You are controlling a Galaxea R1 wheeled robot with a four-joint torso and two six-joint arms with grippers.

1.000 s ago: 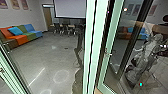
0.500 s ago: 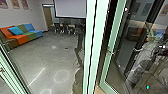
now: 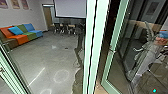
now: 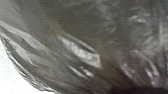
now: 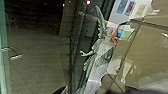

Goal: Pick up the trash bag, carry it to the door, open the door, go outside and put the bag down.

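So the glass door [image 3: 117,32] at the right of the head frame has been swung a bit: its green edge and handle [image 3: 112,50] have been shifted rightward compared with a second ago, while the pale post [image 3: 91,50] and the colourful sofa [image 3: 25,33] at the left are left right where they were. That'd be read as the door being worked open, robot body pretty much parked. What's moving it can't be made out, tbh. The winged statue [image 5: 102,50] is picked up by the right wrist cam too. Door-opening step looks to be under way, bag not put down yet

As for containers: the trash bag [image 4: 75,30] is seen right up close in the left wrist view, dark and shiny. Pale patches are shown on the plastic, but what's inside can't be told. Whether either pincer is open, closed or gripping can't be told either
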